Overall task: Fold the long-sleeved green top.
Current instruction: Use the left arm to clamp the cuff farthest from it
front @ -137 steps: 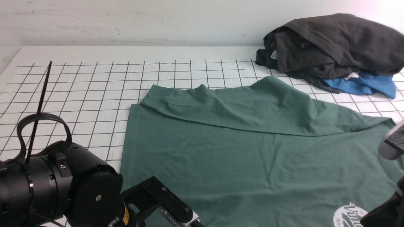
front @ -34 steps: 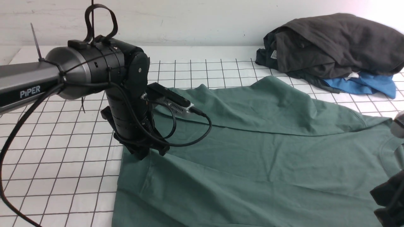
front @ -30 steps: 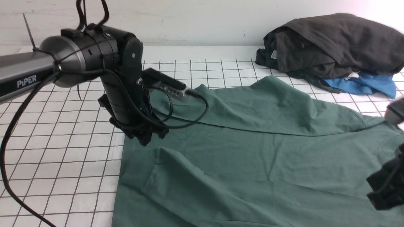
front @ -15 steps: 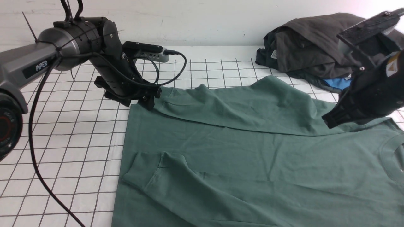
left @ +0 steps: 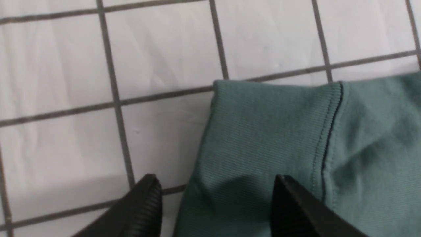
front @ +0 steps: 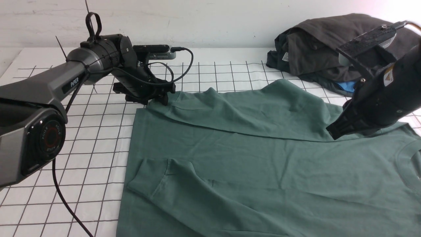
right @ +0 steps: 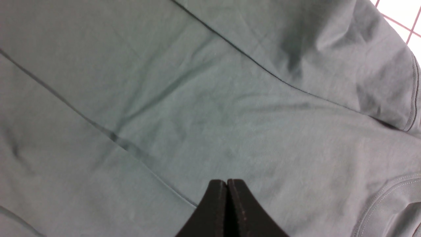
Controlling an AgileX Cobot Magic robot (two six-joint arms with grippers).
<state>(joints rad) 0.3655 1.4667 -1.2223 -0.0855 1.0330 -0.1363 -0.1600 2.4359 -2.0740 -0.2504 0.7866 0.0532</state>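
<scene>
Left claw, spread, has reached the green long-sleeved top, perhaps touching.

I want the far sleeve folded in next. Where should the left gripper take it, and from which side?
Probably the ribbed cuff, from above at its open end: it lies flat on the mat with that edge free, and the open left gripper hangs over it.

The green long-sleeved top is matt, smooth jersey cloth, and its cuff, just ahead of the left jaws, is finely ribbed knit with a stitched seam. Those jaws are matt black with ridged inner faces, perhaps rubber. Beside them the tabletop is a matt white, faintly creased sheet with dark printed lines, while the right jaws, above plain jersey, look matt black and slightly grainy.
</scene>
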